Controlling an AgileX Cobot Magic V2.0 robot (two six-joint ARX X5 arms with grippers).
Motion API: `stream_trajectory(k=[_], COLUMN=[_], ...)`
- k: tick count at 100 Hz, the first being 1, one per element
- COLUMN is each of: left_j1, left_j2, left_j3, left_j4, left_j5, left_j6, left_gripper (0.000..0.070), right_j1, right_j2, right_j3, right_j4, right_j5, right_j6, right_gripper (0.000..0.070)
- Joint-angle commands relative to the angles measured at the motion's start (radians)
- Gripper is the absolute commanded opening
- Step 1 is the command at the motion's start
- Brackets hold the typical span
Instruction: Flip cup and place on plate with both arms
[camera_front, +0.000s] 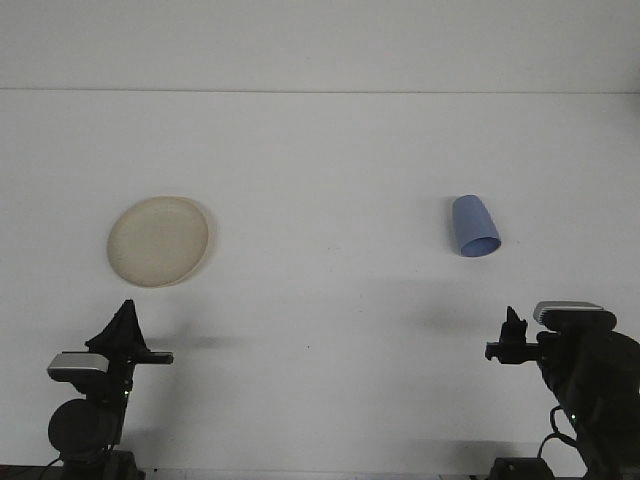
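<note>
At the near right corner of the table (330, 330), the right tool (514, 322) stood raised on its arm, holding nothing; whether its fingers were parted could not be told from this view. It sat well short of the blue cup (474, 226), which lay on its side further out on the right half, its open mouth turned toward the robot. At the near left corner, the left tool (124, 322) held nothing either, and its opening likewise could not be judged. The cream plate (159, 240) lay empty on the left half, well apart from the cup. The step in hand appeared to be the opening approach to the cup. The next move would call for the right arm to reach forward and align on the cup's wall.
</note>
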Motion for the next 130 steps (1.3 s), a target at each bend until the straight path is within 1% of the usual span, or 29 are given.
stream_trajectory(k=[1,13,31,49,64,83,116,123,130], left_j1=[0.001,0.001,0.001,0.001,0.001,0.001,0.001,0.001,0.001], left_j2=[-0.002,-0.002,-0.002,-0.002,-0.002,-0.002,-0.002,-0.002,-0.002], left_j3=[-0.020,-0.020,-0.020,-0.020,-0.020,-0.020,-0.020,-0.020,-0.020], left_j4=[0.012,0.012,0.012,0.012,0.012,0.012,0.012,0.012,0.012], left_j5=[0.002,0.002,0.002,0.002,0.002,0.002,0.002,0.002,0.002], left_j6=[0.013,0.013,0.013,0.013,0.013,0.013,0.013,0.013,0.013], left_gripper=[0.0011,0.0011,0.0011,0.0011,0.0011,0.0011,0.0011,0.0011,0.0011], right_j1=[-0.002,-0.002,-0.002,-0.002,-0.006,-0.008,-0.069,-0.087,-0.108], right_j2=[0.006,0.019,0.122,0.267,0.354,0.433,0.561,0.606,0.657], right_j3=[0.015,0.015,0.015,0.011,-0.015,-0.104,-0.351,-0.361,-0.361], right_j4=[0.005,0.014,0.082,0.220,0.358,0.538,0.949,1.002,1.069], right_j5=[-0.001,-0.001,0.000,0.000,0.000,0.000,-0.003,-0.018,-0.059], right_j6=[0.006,0.014,0.010,-0.014,-0.014,-0.019,-0.021,-0.023,-0.026], right_gripper=[0.0463,0.0463,0.0463,0.0463,0.0463,0.0463,0.0463,0.0463,0.0463])
